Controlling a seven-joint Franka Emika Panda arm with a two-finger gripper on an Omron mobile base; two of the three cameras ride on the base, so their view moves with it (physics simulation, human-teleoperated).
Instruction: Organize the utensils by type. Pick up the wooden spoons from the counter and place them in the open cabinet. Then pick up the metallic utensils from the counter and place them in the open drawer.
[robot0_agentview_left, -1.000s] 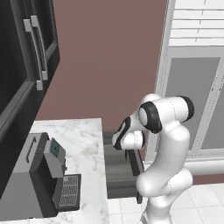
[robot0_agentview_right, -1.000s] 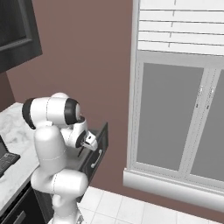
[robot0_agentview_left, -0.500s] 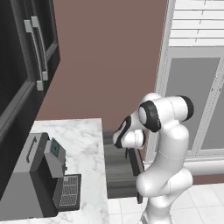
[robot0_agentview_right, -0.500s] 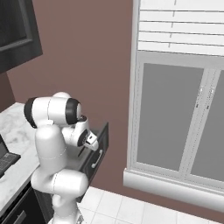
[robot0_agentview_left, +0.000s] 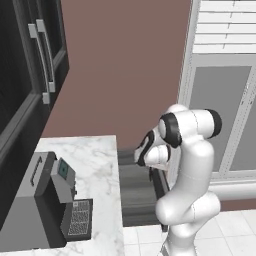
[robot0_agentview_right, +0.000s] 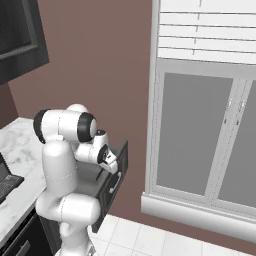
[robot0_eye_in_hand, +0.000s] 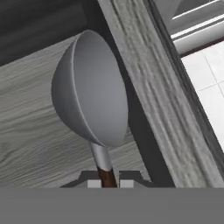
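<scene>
Holding a slim grey metal spoon with a rounded bowl and a dark reddish-brown handle (robot0_eye_in_hand: 93, 94), you are gripping it high on the handle, with the fingers (robot0_eye_in_hand: 107, 183) closed tight around the thin stem just below the bowl. The spoon is hanging over the shallow dark grey open drawer (robot0_eye_in_hand: 39, 131), its bowl sitting above the grey wood-grain floor and close beside the drawer's front wall (robot0_eye_in_hand: 146, 94).

You are probably dealing with a light, rigid piece here: it will not bend, but smooth metal is likely to be slippery, and a narrow round handle can swivel between flat pads. A hold near the neck, as you are using, is keeping the bowl's weight close; a grasp far down the handle would let it swing more. It should be tolerating a short drop without harm.

From the base cameras, the white arm (robot0_agentview_left: 187, 165) is bending down beside the white marble surface with grey veins (robot0_agentview_left: 95, 165), and its wrist is covering the spoon and much of the drawer (robot0_agentview_left: 137, 192). You are not seeing the rest of the handle, which is cut off at the bottom of the hand camera. Whether the bowl is touching the drawer floor or hovering just above it is hard to make out.
</scene>
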